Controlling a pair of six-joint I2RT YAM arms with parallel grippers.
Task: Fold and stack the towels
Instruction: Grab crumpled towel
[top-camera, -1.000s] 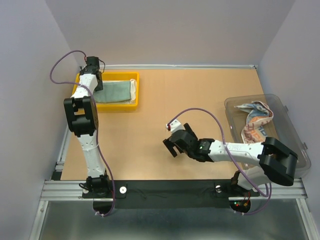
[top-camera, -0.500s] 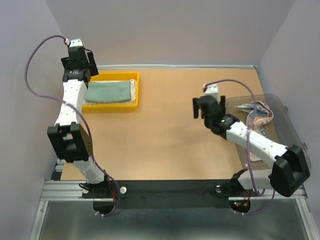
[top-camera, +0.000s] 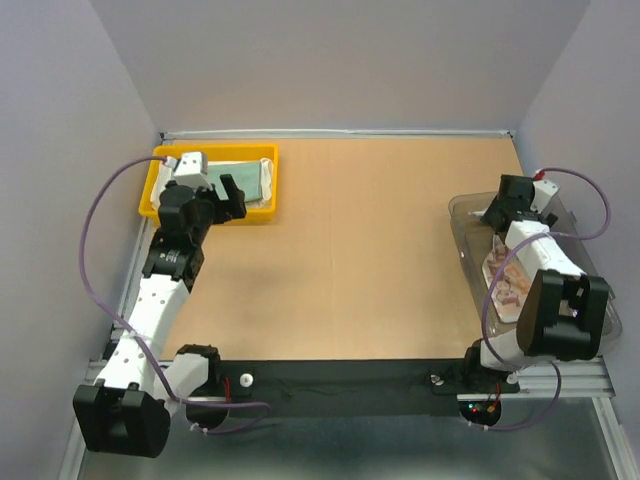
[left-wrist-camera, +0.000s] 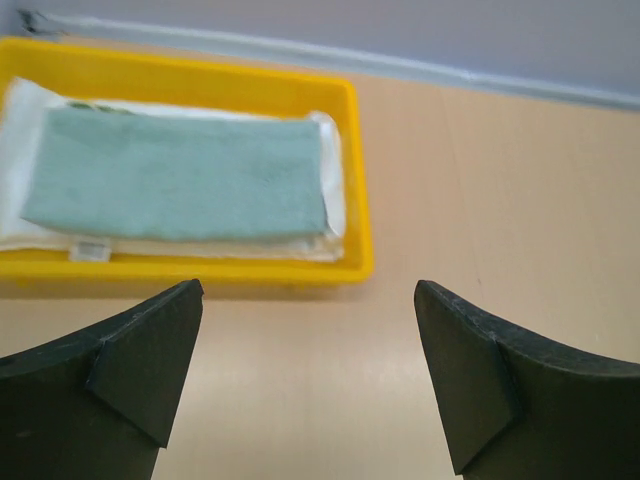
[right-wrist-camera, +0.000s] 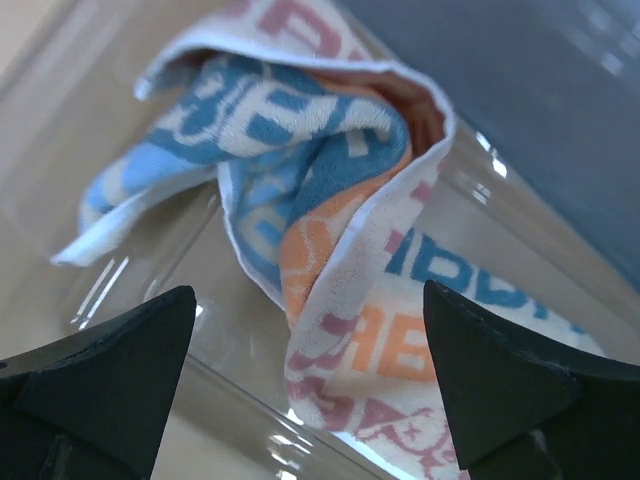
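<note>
Where the left gripper (left-wrist-camera: 308, 335) is held: high over the table (left-wrist-camera: 500, 180), just beside the near side of the yellow tray (left-wrist-camera: 356, 180); no contact with the tray is seen
Left jaws: spread wide apart and released, nothing is held between them
Where the right gripper (right-wrist-camera: 308, 310) is held: over the far end of the clear bin (top-camera: 462, 222), pointed down into it
Right jaws: also spread wide and released; the printed towel (right-wrist-camera: 330, 190) is seen in the gap between the two fingers, but whether it is touched cannot be told
Printed towel: white with blue and orange letters, crumpled and twisted, not folded; it is lying inside the clear bin
Teal towel (left-wrist-camera: 180, 180): folded to a flat rectangle and laid on top of the stack inside the yellow tray
White towel (left-wrist-camera: 200, 246): folded under the teal towel; only its edges are shown, at the right and near sides, with a small tag at the near edge
Yellow tray: placed at the far left corner of the table, close to the wall
Clear bin: placed at the right edge of the table, well apart from the tray
</note>
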